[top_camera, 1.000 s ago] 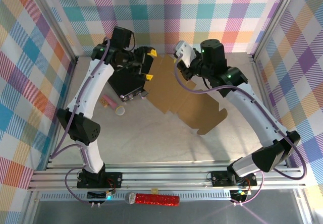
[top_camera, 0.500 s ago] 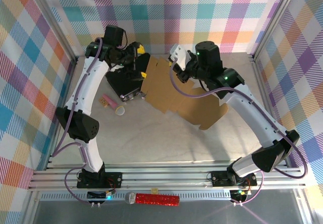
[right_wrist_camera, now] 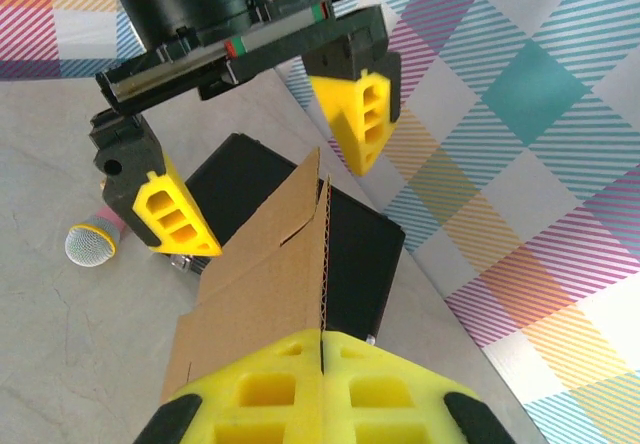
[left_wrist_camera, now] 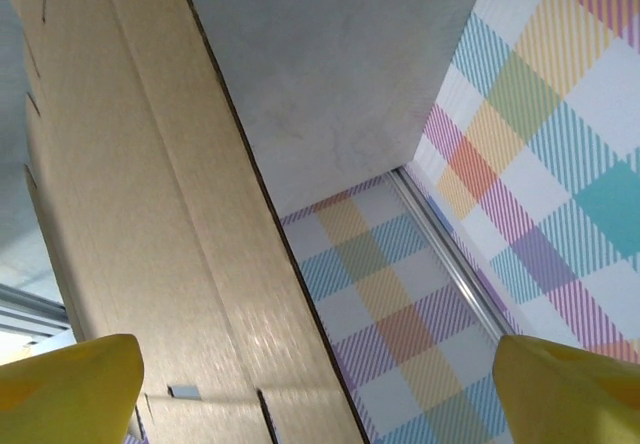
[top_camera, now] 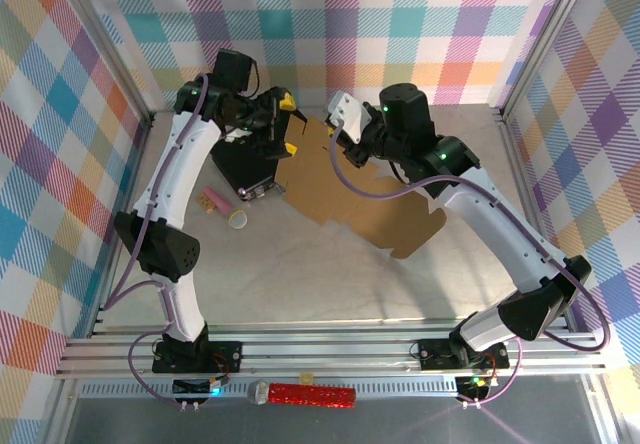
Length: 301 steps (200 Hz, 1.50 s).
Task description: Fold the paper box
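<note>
– well, where is the paper box?
– held up above the worktop, spread from the middle toward four o'clock in the overhead view. its eleven o'clock flap is lifted, just beside the black case.
– what lifts it?
– the right tool is clamped on that flap's edge, seemingly to stand it up along a crease.
– and the left tool?
– its jaws stand wide apart at nine o'clock of the raised flap. whether it touches the cardboard cannot be told. it is probably placed to take or press the flap so the fold holds.
– how far along?
– early, by the look of it. no wall is formed yet.
</note>
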Available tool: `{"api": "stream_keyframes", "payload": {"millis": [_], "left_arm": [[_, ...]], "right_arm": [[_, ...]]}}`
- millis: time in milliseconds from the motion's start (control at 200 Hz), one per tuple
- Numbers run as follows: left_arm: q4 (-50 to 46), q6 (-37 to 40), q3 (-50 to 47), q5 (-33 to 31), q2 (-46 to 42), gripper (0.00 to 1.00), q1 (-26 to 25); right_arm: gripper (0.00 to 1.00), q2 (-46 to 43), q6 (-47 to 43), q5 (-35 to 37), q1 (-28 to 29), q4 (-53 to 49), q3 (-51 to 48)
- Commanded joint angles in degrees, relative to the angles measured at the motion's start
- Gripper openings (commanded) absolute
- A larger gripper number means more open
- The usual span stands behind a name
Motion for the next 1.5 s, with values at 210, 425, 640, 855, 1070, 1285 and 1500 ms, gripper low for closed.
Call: {"api": "stream_keyframes", "payload": {"millis": [210, 425, 640, 855, 1070, 1285, 1500], "left_arm": [[5.69, -2.09, -11.16, 1.68, -2.69, 0.59, -1.12], [5.97, -2.91, -12.17, 0.05, -3.32, 0.41, -1.12], [6.66, -4.41, -11.81, -0.88, -3.31, 0.13, -1.12], [4.77, -4.65, -6.51, -5.98, -2.81, 0.0, -1.37], [4.63, -5.54, -2.98, -11.74, -1.8, 0.0, -4.28], [7.06, -6.9, -3.13, -14.71, -1.04, 0.0, -7.39], [7.99, -6.33, -3.03, -16.28, -0.99, 0.0, -9.07]], "right_arm": [[0.0, -0.69, -0.9, 0.57, 0.37, -0.21, 0.19], [0.0, -1.61, -0.53, 1.57, 0.36, 0.13, -1.17], [0.0, -3.23, 1.35, 3.43, 0.28, 1.16, -3.5], [0.51, -4.92, 18.79, 9.42, 0.19, -2.19, 1.6], [0.84, -5.05, 78.51, 12.41, -1.39, -23.25, 11.72], [0.83, -4.9, 127.07, -3.29, -3.3, -10.06, 2.05], [0.71, -0.5, 139.41, -7.32, -6.72, -7.32, 2.28]]}}
